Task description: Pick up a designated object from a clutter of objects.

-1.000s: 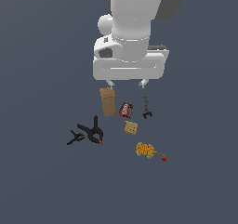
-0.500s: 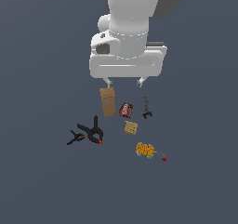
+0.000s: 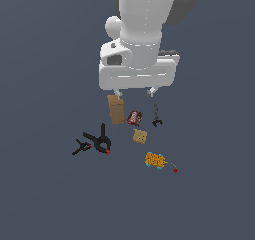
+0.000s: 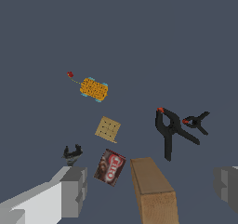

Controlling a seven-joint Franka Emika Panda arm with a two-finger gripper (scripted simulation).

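Clutter (image 3: 124,129) scattered on plain slate-grey surface (image 3: 45,194), featureless surroundings

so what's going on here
A simulated robot arm hangs over a small scatter of things on a dark floor. Its claw is open and empty, above the brown box and red packet. The orange block with a cord and red tip lies untouched at the far side of the clutter, past the tan tile. Nothing is picked up yet.

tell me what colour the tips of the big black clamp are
Red tips on the big black clamp, clearest in the wrist view.
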